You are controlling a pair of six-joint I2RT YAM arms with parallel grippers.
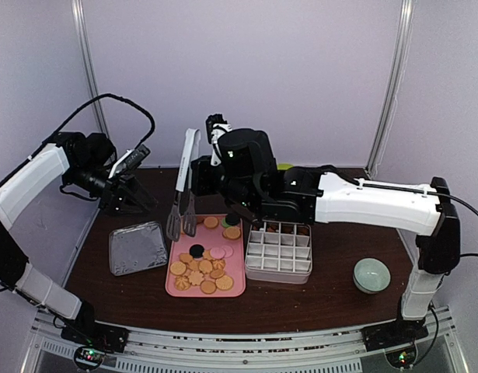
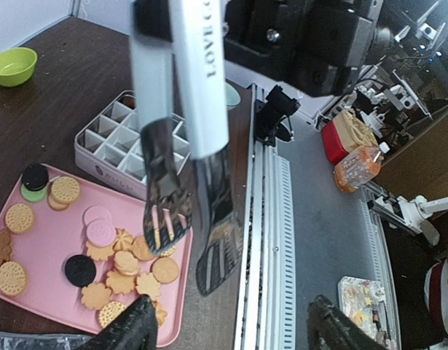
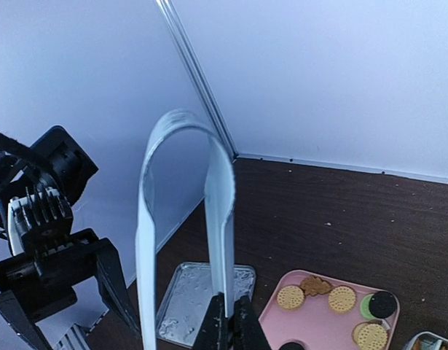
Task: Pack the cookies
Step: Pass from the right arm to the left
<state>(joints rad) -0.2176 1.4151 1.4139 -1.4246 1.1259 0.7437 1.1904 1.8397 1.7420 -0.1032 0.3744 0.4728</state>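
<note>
The cookies (image 1: 200,268) lie heaped on a pink tray (image 1: 173,291); most are tan, a few pink or black. My right gripper (image 3: 227,321) is shut on one arm of the metal tongs (image 3: 220,211) and holds them upright, with their slotted tips (image 1: 181,221) just over the tray's far left corner. My left gripper (image 1: 134,194) hovers left of the tongs, apart from them. In the left wrist view its fingers (image 2: 129,332) stand wide with nothing between them, and the tongs (image 2: 187,95) hang ahead above the cookies (image 2: 122,262).
A white compartment box (image 1: 279,252) sits right of the tray, under the right arm. A foil tray (image 1: 137,247) lies to the left. A pale teal bowl (image 1: 371,274) stands at the near right, and a green bowl (image 2: 12,64) at the back.
</note>
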